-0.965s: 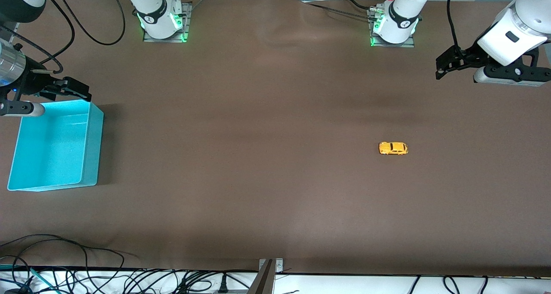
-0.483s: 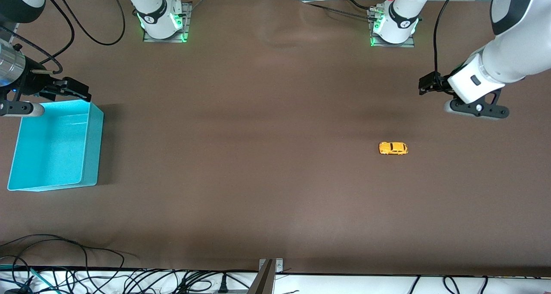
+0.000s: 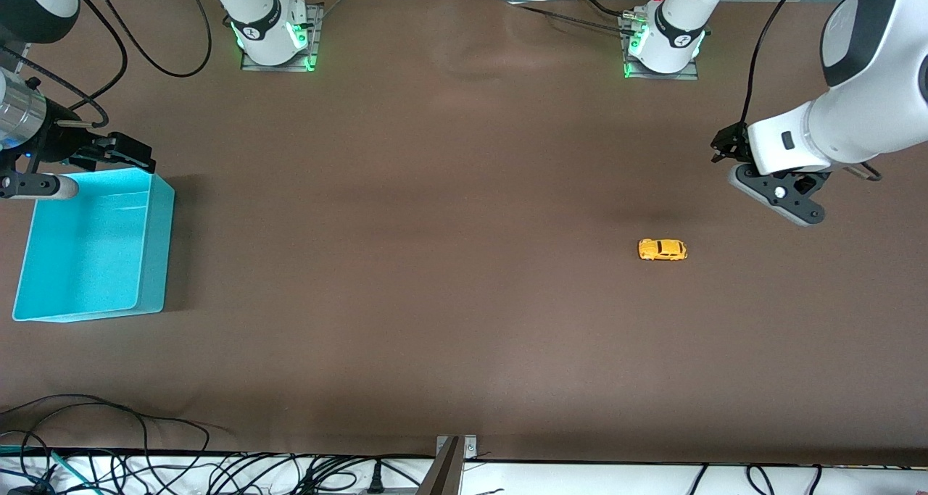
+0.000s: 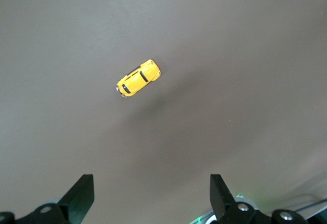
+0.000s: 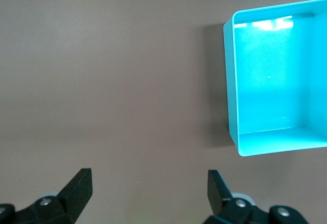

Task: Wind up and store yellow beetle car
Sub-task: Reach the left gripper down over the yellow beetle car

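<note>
The yellow beetle car (image 3: 662,249) stands on its wheels on the brown table, toward the left arm's end. In the left wrist view the yellow beetle car (image 4: 138,78) shows well ahead of the fingertips. My left gripper (image 3: 723,147) (image 4: 150,181) hangs open and empty over bare table, off to one side of the car. My right gripper (image 3: 134,154) (image 5: 148,176) is open and empty, waiting high over the table, off to the side of the turquoise bin (image 3: 161,248). The turquoise bin (image 5: 231,86) has nothing in it.
The two arm bases (image 3: 272,38) (image 3: 663,46) stand along the table edge farthest from the front camera. Loose cables (image 3: 109,466) and a metal bracket (image 3: 453,455) lie at the edge nearest to it. Bare brown tabletop (image 3: 406,248) stretches between car and bin.
The left arm has swung lower and turned its hand, bringing the gripper toward the car. The car, the bin and the right arm have not moved.
</note>
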`<state>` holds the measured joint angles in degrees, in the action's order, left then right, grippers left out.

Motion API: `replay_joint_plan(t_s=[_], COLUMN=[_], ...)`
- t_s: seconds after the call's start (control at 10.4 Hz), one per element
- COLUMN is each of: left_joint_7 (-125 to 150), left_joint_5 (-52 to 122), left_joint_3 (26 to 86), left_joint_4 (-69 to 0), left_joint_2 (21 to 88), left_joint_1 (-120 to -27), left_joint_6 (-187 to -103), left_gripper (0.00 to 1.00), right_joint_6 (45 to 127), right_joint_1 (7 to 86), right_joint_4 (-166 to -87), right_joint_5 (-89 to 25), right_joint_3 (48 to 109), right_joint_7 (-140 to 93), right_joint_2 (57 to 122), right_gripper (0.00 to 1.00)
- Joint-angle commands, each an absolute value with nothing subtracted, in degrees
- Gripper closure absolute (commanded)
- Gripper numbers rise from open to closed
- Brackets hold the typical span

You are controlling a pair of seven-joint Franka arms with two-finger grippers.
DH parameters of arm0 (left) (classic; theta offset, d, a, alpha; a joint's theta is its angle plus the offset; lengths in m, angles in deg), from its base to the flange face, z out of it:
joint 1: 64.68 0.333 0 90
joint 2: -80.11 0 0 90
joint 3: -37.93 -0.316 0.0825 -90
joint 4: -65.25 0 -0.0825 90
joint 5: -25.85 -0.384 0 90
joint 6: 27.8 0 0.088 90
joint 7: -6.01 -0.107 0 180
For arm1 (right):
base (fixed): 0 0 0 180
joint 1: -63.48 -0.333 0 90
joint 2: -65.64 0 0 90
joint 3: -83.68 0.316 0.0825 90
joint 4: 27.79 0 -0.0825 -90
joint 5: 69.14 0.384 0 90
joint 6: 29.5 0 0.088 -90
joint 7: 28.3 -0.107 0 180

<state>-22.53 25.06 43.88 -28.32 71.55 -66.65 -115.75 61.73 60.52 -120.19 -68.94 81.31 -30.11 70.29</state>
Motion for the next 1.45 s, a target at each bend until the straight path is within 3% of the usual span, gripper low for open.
replay_joint_plan(t_s=[0.0,0.39,0.97,1.35], left_joint_7=[-32.08,-47.03,-70.50,-75.64], left_joint_5=[24.79,24.45,20.14,20.14], left_joint_3=[43.90,43.90,43.90,43.90], left_joint_4=[-26.94,-35.61,-52.50,-52.96], left_joint_2=[65.81,62.01,59.20,55.24], left_joint_1=[-66.18,-66.78,-65.47,-63.27], left_joint_6=[-117.87,-131.56,-165.48,-167.90], left_gripper=[0.00,0.00,0.00,0.00], right_joint_6=[61.03,60.86,61.29,61.29], right_joint_1=[60.93,60.93,60.93,60.93], right_joint_4=[-118.67,-118.75,-118.67,-118.75], right_joint_5=[-68.52,-68.08,-68.00,-67.99], right_joint_3=[81.22,81.31,81.22,81.22], right_joint_7=[-29.44,-29.53,-29.62,-29.62], right_joint_2=[70.83,71.53,72.15,72.15], right_gripper=[0.00,0.00,0.00,0.00])
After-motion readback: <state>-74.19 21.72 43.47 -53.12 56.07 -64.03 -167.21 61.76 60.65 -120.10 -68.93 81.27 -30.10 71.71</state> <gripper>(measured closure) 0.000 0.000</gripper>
